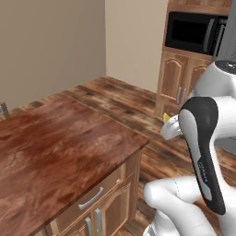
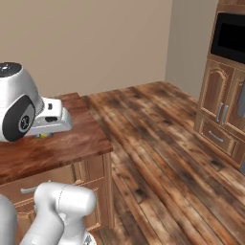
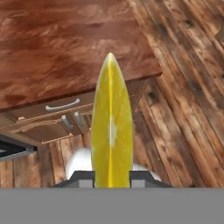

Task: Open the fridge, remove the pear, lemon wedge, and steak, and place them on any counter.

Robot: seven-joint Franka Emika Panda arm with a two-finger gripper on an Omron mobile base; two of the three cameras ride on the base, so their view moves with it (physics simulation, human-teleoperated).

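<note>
My gripper (image 3: 111,177) is shut on the lemon wedge (image 3: 111,131), a bright yellow slice standing edge-on between the fingers. The hand hovers just off the corner of the counter (image 3: 65,43), a glossy reddish-brown top over light cabinets. From the left base view the wedge (image 1: 167,118) peeks out at the tip of the white hand (image 1: 173,128), beyond the counter (image 1: 60,147). From the right base view the hand (image 2: 50,119) sits above the counter (image 2: 72,141), with a yellow speck of wedge (image 2: 43,135) under it. A grey strip of the fridge (image 1: 229,41) shows at the far right. The pear and steak are out of view.
A black microwave (image 1: 193,32) is built into tall wooden cabinets (image 2: 222,110) across the room. Wood plank floor (image 2: 153,143) lies between those cabinets and the counter. Drawer and door handles (image 3: 63,106) line the counter's front. Beige walls stand behind.
</note>
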